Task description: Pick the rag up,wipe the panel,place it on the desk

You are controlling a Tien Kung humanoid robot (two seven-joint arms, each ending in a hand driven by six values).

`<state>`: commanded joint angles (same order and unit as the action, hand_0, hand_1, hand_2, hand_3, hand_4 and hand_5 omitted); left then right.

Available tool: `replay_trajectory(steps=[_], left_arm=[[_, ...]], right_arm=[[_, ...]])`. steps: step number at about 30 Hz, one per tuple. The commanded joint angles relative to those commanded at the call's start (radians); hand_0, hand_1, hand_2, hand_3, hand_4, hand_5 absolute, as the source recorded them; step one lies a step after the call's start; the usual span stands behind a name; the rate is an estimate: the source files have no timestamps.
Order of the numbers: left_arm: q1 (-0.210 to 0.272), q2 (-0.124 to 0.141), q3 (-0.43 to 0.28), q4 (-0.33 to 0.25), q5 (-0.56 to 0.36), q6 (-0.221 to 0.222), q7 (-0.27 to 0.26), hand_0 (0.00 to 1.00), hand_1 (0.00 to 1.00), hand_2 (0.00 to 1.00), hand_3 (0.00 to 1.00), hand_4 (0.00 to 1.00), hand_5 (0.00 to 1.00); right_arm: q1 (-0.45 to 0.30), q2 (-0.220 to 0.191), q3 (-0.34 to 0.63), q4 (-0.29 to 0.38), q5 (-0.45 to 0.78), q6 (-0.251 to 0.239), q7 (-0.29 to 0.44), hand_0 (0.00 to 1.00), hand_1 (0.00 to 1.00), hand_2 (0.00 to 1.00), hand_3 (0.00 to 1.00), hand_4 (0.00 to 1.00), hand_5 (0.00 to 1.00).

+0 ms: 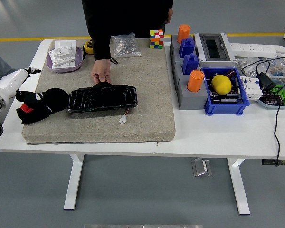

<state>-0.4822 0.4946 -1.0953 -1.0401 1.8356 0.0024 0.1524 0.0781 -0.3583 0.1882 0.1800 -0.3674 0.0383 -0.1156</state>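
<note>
A black rag with a red patch (42,105) lies crumpled on the left end of the beige mat (147,95). A glossy black panel (102,98) lies on the mat just right of the rag. A person at the far side holds the panel's far edge with one hand (101,74). My left hand (22,85) comes in from the left edge, white with dark fingertips, fingers spread and empty, right at the rag's left end. The right hand is out of view.
A purple dish with white parts (64,56), a bag of screws (124,45) and a colour cube (156,38) sit at the back. Grey and blue bins (225,92) with orange cups, a yellow ball, a power strip and cables fill the right side.
</note>
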Motion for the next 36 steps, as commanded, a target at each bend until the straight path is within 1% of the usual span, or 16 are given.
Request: replay_trajectory(steps=[4, 10, 15, 20, 22, 24, 26, 36], left_arm=[[-0.007, -0.018, 0.02, 0.032, 0.002, -0.001, 0.0, 0.771, 0.888, 0.92, 0.896, 0.776, 0.208], [-0.008, -0.033, 0.041, 0.044, -0.006, -0.002, 0.001, 0.771, 0.886, 0.916, 0.892, 0.779, 0.209], [-0.017, -0.04, 0.065, 0.059, -0.008, -0.001, 0.001, 0.77, 0.885, 0.914, 0.887, 0.78, 0.21], [-0.029, -0.051, 0.091, 0.097, -0.004, 0.008, -0.008, 0.767, 0.884, 0.908, 0.881, 0.782, 0.215], [-0.033, -0.054, 0.096, 0.107, -0.001, 0.009, -0.008, 0.767, 0.884, 0.908, 0.881, 0.782, 0.215], [-0.037, -0.06, 0.103, 0.125, -0.002, 0.013, -0.012, 0.767, 0.884, 0.908, 0.881, 0.782, 0.215], [-0.038, -0.063, 0.106, 0.134, -0.005, 0.016, -0.013, 0.763, 0.882, 0.904, 0.88, 0.782, 0.213], [-0.049, -0.078, 0.12, 0.162, -0.005, 0.034, -0.019, 0.761, 0.872, 0.9, 0.871, 0.781, 0.213]], right_arm=[[0.0, 0.0, -0.018, 0.0, 0.02, -0.003, 0.006, 0.726, 0.612, 0.683, 0.594, 0.998, 0.431], [0.001, -0.003, -0.028, 0.0, 0.031, -0.004, 0.008, 0.725, 0.611, 0.682, 0.594, 0.998, 0.43], [0.004, -0.004, -0.035, 0.0, 0.038, -0.005, 0.009, 0.725, 0.611, 0.682, 0.594, 0.998, 0.43], [0.006, -0.004, -0.07, 0.0, 0.073, -0.007, 0.017, 0.725, 0.61, 0.681, 0.594, 0.998, 0.43], [0.007, -0.005, -0.057, 0.0, 0.06, -0.007, 0.015, 0.725, 0.61, 0.681, 0.594, 0.998, 0.43], [0.007, -0.006, -0.099, 0.0, 0.102, -0.008, 0.023, 0.725, 0.61, 0.681, 0.594, 0.998, 0.43], [0.006, -0.007, -0.108, 0.0, 0.112, -0.009, 0.025, 0.725, 0.611, 0.681, 0.594, 0.998, 0.43], [0.01, -0.009, -0.097, 0.002, 0.104, -0.012, 0.027, 0.723, 0.61, 0.68, 0.592, 0.998, 0.43]])
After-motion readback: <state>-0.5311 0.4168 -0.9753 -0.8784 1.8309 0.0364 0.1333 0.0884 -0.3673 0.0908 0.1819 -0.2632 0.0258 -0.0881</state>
